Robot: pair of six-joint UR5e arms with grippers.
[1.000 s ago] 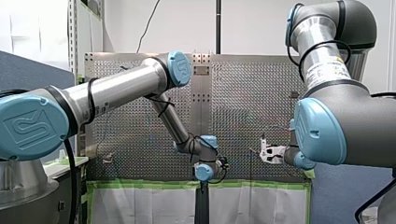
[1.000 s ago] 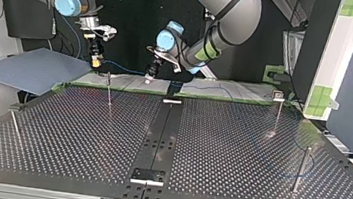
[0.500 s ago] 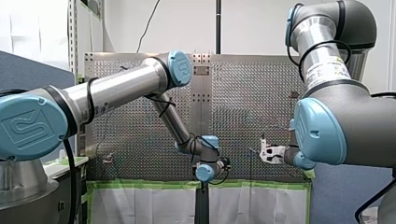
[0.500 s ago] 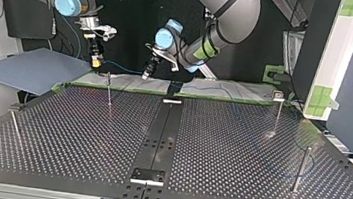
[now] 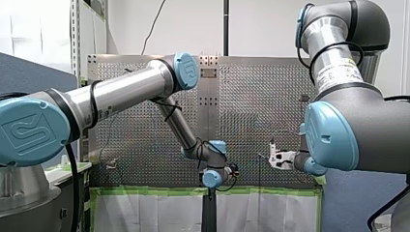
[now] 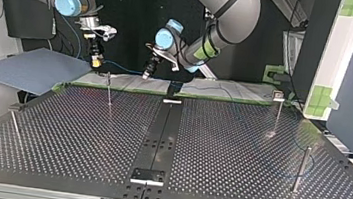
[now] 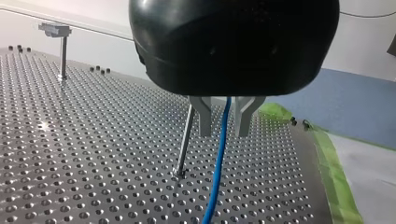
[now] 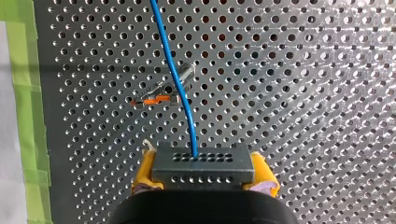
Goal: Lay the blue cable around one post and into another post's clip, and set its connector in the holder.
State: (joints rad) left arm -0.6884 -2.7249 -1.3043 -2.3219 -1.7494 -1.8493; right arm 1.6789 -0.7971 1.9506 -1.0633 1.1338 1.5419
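Left wrist view: blue cable [image 7: 219, 154] drops lengthways between the parted fingers of my left gripper [image 7: 224, 123], thin post [image 7: 185, 140] just beside it; my right gripper [image 8: 203, 176] clamps the connector [image 8: 203, 163].

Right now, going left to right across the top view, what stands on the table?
Left-edge post, thin post, dark middle strip, clip-topped post, thick post.

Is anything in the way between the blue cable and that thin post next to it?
One finger of my left gripper is. The blue cable hangs between the fingers of my left gripper, and the post stands just beside it.
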